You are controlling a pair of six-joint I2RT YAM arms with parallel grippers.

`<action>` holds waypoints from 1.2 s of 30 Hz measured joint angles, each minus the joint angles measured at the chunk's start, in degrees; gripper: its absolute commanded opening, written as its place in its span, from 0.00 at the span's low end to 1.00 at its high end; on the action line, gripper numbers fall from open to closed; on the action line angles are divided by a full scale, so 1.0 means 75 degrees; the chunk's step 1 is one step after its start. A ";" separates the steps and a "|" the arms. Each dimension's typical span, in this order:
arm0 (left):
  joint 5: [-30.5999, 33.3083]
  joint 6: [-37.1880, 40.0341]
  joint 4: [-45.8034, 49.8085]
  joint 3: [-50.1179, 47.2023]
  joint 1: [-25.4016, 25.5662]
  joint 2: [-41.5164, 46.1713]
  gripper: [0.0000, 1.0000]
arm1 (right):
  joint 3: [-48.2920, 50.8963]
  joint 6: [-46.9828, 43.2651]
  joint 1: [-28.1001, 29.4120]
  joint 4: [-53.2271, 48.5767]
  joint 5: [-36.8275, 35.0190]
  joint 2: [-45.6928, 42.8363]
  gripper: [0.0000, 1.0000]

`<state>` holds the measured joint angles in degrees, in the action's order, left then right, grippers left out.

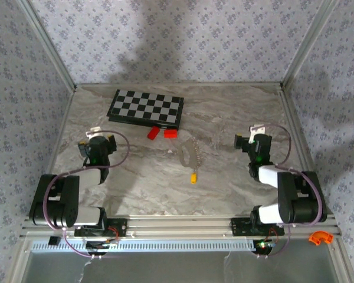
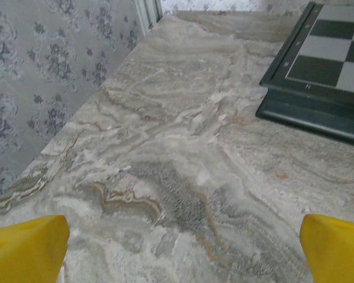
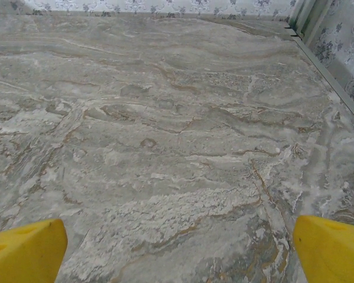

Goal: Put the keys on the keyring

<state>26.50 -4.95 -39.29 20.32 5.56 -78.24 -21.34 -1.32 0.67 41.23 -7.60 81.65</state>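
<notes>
Top external: showing key (image 1: 193, 176) lying mid-table at the near end of keyring (image 1: 190, 153), red blocks (image 1: 170, 133) just beyond. Hovering well apart at left and right, left gripper (image 2: 177, 253) and right gripper (image 3: 177, 253), both spread wide, holding nothing. Probably best: pinching the key's small head squarely while steadying the loop, not dragging the chain.

One key (image 1: 193, 177): tiny, yellow-orange head, shank too small to make out. It lies flat near the middle of the tabletop (image 1: 135, 177), slightly toward the near edge.

One keyring (image 1: 190, 154): thin pale beige loop with a whitish chain-like tangle. It lies flat, stretched far-to-near, just beyond the key on its far side. The two touch.
</notes>
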 measured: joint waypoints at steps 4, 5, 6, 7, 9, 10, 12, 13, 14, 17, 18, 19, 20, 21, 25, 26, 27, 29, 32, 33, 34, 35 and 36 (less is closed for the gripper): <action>-0.0175 0.0201 -0.0755 -0.0003 0.0000 -0.0568 1.00 | -0.0102 -0.0003 -0.0079 0.0090 0.0073 0.0516 1.00; -0.0221 0.0248 -0.0851 -0.0003 0.0000 -0.0699 1.00 | -0.0131 -0.0003 -0.0079 0.0093 0.0108 0.0560 1.00; -0.0254 0.0262 -0.0857 0.0000 0.0000 -0.0772 1.00 | -0.0137 -0.0003 -0.0085 0.0119 0.0143 0.0574 1.00; -0.0300 0.0283 -0.0854 0.0003 -0.0009 -0.0825 1.00 | -0.0137 -0.0003 -0.0087 0.0163 0.0163 0.0574 1.00; -0.0402 0.0291 -0.0828 0.0032 -0.0047 -0.0871 1.00 | -0.0117 0.0006 -0.0125 0.0408 0.0181 0.0635 1.00; -0.0443 0.0289 -0.0784 0.0079 -0.0085 -0.0886 1.00 | -0.0099 0.0023 -0.0152 0.0571 0.0189 0.0699 1.00; -0.0548 0.0286 -0.0711 0.0213 -0.0157 -0.0909 1.00 | -0.0079 0.0035 -0.0178 0.0650 0.0192 0.0758 1.00; -0.0609 0.0283 -0.0679 0.0303 -0.0201 -0.0935 1.00 | -0.0070 0.0050 -0.0187 0.0691 0.0192 0.0769 1.00; -0.0685 0.0283 -0.0615 0.0399 -0.0245 -0.0959 1.00 | -0.0058 0.0052 -0.0189 0.0746 0.0192 0.0775 1.00; -0.0854 0.0274 -0.0501 0.0592 -0.0344 -0.0988 1.00 | -0.0052 0.0052 -0.0192 0.0819 0.0192 0.0781 1.00; -0.0868 0.0271 -0.0501 0.0612 -0.0347 -0.0988 1.00 | -0.0050 0.0052 -0.0192 0.0836 0.0192 0.0781 1.00; -0.0892 0.0259 -0.0487 0.0618 -0.0353 -0.0988 1.00 | -0.0044 0.0052 -0.0192 0.0857 0.0192 0.0781 1.00; -0.0915 0.0259 -0.0446 0.0621 -0.0358 -0.0988 1.00 | -0.0044 0.0052 -0.0192 0.0863 0.0189 0.0781 1.00; -0.0938 0.0256 -0.0411 0.0621 -0.0358 -0.0988 1.00 | -0.0044 0.0052 -0.0192 0.0880 0.0189 0.0781 1.00; -0.1023 0.0256 -0.0312 0.0621 -0.0358 -0.0991 1.00 | -0.0044 0.0052 -0.0192 0.0912 0.0187 0.0781 1.00; -0.1029 0.0256 -0.0309 0.0621 -0.0358 -0.0991 1.00 | -0.0044 0.0052 -0.0192 0.0915 0.0187 0.0781 1.00; -0.1032 0.0256 -0.0303 0.0621 -0.0358 -0.0991 1.00 | -0.0044 0.0052 -0.0192 0.0915 0.0187 0.0784 0.99; -0.1032 0.0256 -0.0300 0.0621 -0.0358 -0.0991 1.00 | -0.0044 0.0052 -0.0192 0.0918 0.0187 0.0787 1.00; -0.1032 0.0256 -0.0300 0.0621 -0.0358 -0.0991 1.00 | -0.0044 0.0052 -0.0192 0.0930 0.0187 0.0787 1.00; -0.1032 0.0256 -0.0300 0.0621 -0.0358 -0.0991 1.00 | -0.0044 0.0052 -0.0189 0.0935 0.0187 0.0787 1.00; -0.1032 0.0256 -0.0300 0.0621 -0.0358 -0.0991 1.00 | -0.0044 0.0052 -0.0189 0.0935 0.0187 0.0787 1.00; -0.1032 0.0256 -0.0300 0.0621 -0.0358 -0.0991 1.00 | -0.0044 0.0052 -0.0192 0.0935 0.0187 0.0787 1.00; -0.1032 0.0256 -0.0300 0.0621 -0.0358 -0.0991 1.00 | -0.0044 0.0052 -0.0192 0.0935 0.0187 0.0787 1.00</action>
<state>18.76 -3.03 -41.54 24.97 2.87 -85.67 -21.67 -0.93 -0.78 48.25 -6.20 87.55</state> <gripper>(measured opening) 0.997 0.996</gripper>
